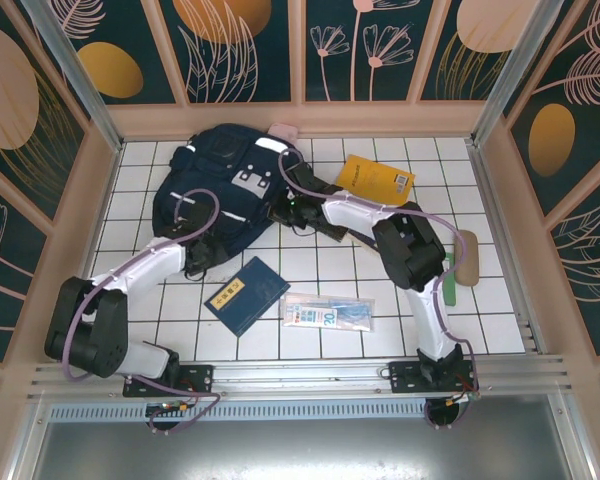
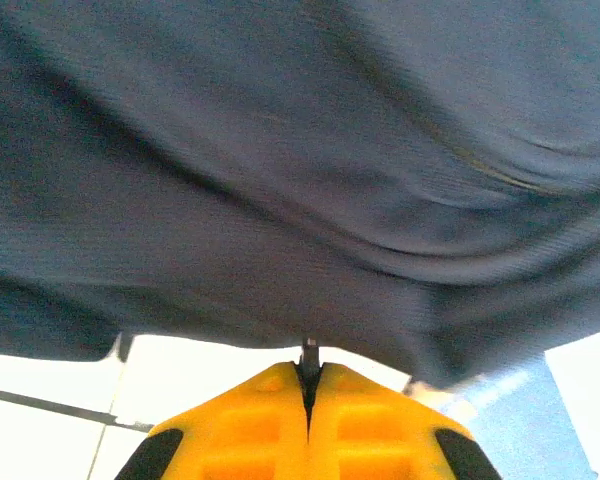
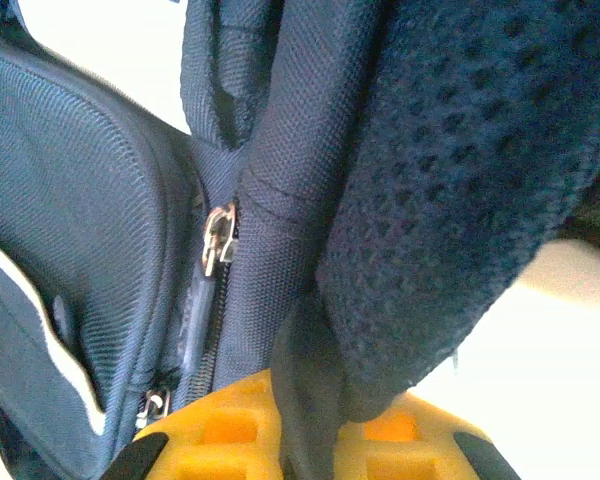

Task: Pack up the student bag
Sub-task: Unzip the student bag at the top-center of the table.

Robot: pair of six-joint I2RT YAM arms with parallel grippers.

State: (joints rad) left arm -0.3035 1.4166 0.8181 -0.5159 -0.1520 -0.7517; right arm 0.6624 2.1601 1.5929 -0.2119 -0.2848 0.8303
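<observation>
The student bag [image 1: 220, 185], back left of centre, looks soft and floppy. Your right gripper [image 3: 305, 405] pinches a fold beside its zipper [image 3: 218, 240]; your left gripper [image 2: 308, 375] is pressed together. Take hold at stiff seams.

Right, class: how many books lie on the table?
2: a navy book on the near side of the student bag, and a yellow book to its right. Others may be hidden by the bag.

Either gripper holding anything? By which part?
Right gripper is shut on the student bag, pinching a woven band beside the zipper. Left gripper is shut under bag fabric; hold cannot be told.
</observation>
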